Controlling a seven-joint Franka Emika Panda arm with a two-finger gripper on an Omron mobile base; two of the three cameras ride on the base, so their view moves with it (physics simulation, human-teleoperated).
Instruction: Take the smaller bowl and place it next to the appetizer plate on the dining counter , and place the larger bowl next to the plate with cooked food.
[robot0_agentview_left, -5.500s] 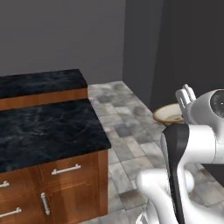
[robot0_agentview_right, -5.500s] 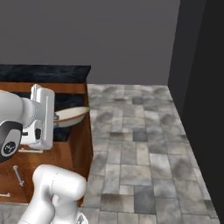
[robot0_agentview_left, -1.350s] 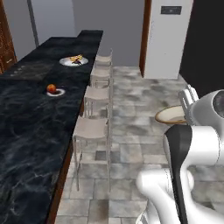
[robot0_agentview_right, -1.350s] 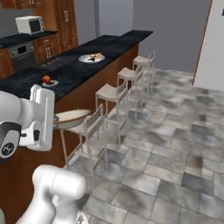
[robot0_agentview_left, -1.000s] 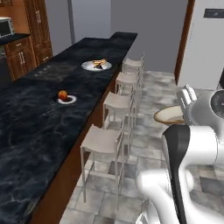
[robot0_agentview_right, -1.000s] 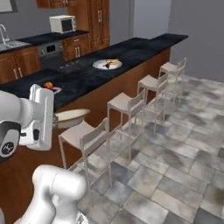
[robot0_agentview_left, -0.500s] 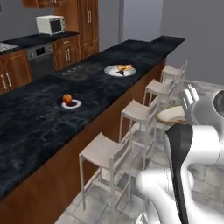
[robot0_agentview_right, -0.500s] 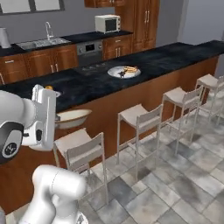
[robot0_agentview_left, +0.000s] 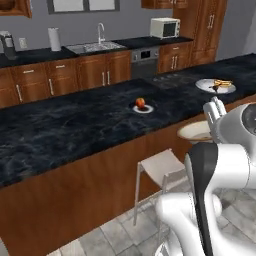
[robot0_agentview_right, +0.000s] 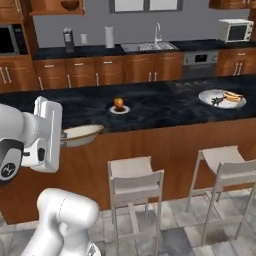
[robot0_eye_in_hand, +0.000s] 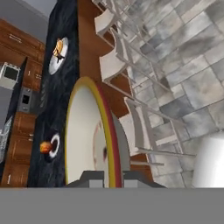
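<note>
Cream smaller bowl (robot0_agentview_right: 81, 134) apparently still held, dining counter (robot0_agentview_right: 165, 107) now facing

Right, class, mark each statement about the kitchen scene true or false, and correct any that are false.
1. The end effector holds the smaller bowl. True.
2. The smaller bowl already rests on the dining counter. False: it is held in the air on the stool side of the counter, below the top's front edge.
3. The appetizer plate carries one small orange-red ball of food. True.
4. The plate with cooked food sits on a stool. False: it lies on the dining counter.
5. A microwave stands on the back counter. True.
</note>
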